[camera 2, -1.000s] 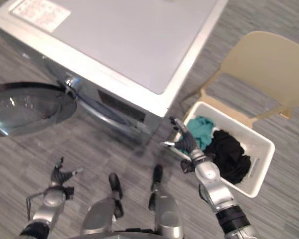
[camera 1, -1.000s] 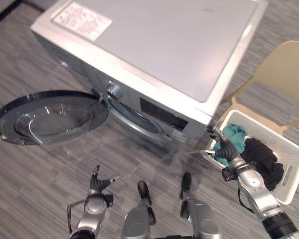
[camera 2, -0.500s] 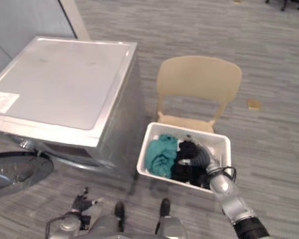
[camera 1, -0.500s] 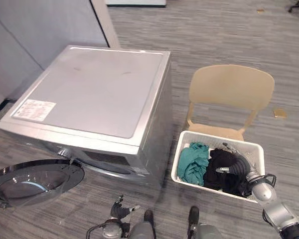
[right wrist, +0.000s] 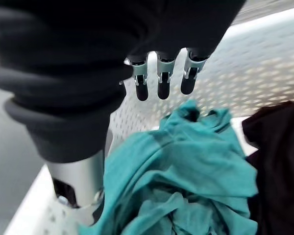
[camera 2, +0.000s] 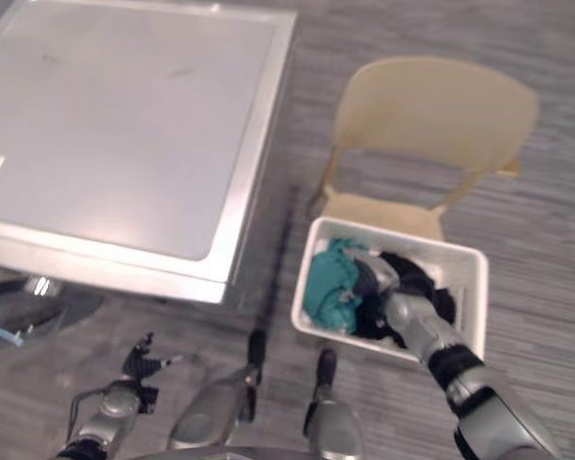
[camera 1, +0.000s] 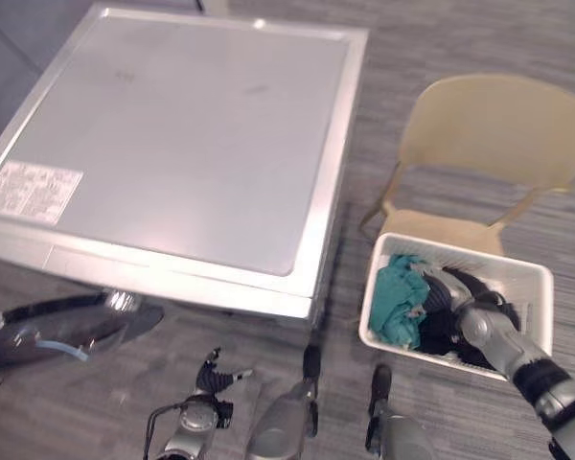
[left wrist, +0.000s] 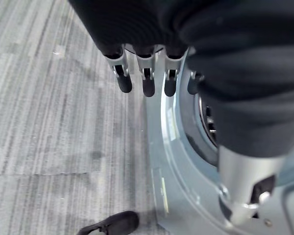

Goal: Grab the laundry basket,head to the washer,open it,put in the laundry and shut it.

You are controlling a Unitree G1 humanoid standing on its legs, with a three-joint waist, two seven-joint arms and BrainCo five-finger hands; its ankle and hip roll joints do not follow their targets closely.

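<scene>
So the washer door is hanging open off to the far side of the left hand, with the washer itself sitting just past that hand. The left hand is hovering low over the grey carpet floor, fingers relaxed and pretty much straight, not gripping anything; in its wrist view the washer's front and drum opening are showing right past the fingertips. Moving over, the white laundry basket is sitting to the right of the washer, right on the seat of a beige chair. The right hand is reaching down inside the basket, sitting between the teal garment and the black clothes. In the right wrist view its fingers are looking straight and loose, hanging just above the teal garment and close to the perforated basket wall, not closing on any fabric
</scene>
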